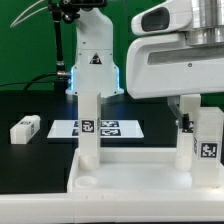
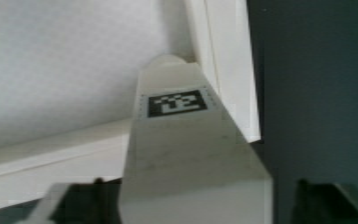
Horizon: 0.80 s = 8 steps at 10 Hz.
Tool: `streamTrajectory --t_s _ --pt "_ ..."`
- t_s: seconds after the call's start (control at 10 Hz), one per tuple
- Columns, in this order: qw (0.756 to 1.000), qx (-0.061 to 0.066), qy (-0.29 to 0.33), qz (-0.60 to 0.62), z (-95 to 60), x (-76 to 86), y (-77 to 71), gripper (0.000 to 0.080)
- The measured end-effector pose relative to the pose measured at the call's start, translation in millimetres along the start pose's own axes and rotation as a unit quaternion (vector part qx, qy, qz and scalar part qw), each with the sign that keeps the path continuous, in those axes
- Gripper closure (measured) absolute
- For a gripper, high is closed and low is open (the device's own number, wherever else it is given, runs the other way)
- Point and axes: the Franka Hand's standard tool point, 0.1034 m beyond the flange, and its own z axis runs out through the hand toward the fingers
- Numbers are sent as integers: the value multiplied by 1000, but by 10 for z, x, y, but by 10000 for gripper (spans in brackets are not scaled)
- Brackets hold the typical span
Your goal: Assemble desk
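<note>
The white desk top (image 1: 125, 180) lies rim-up in the foreground. One leg (image 1: 88, 125) stands upright in its corner socket on the exterior view's left. A second upright leg (image 1: 206, 140) (image 2: 185, 150), tag facing the camera, stands at the corner on the exterior view's right. My gripper (image 1: 196, 118) (image 2: 197, 205) comes down over this leg. Its dark fingers (image 2: 83, 203) stand open at two opposite sides, with a gap left beside the leg. A third leg (image 1: 25, 128) lies loose on the black table at the exterior view's left.
The marker board (image 1: 108, 127) lies flat behind the desk top. The arm's white base (image 1: 95, 55) rises at the back. The arm's bulky wrist housing (image 1: 175, 55) hangs over the corner on the exterior view's right.
</note>
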Motion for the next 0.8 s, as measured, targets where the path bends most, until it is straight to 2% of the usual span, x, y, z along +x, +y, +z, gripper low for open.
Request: streamTrajectory --t_s 0.1,0.2,0.4,0.5,0.7,0.8 --pt "1000 0 0 20 2 -1 4 386" --pt "998 -2 0 59 2 5 31 507" --pt "990 -4 1 143 0 11 48 507" --pt "978 -6 1 210 -4 11 57 507" --pt "932 -11 -12 361 -15 -22 60 507" --pt "881 -1 -21 472 -9 -35 52 507"
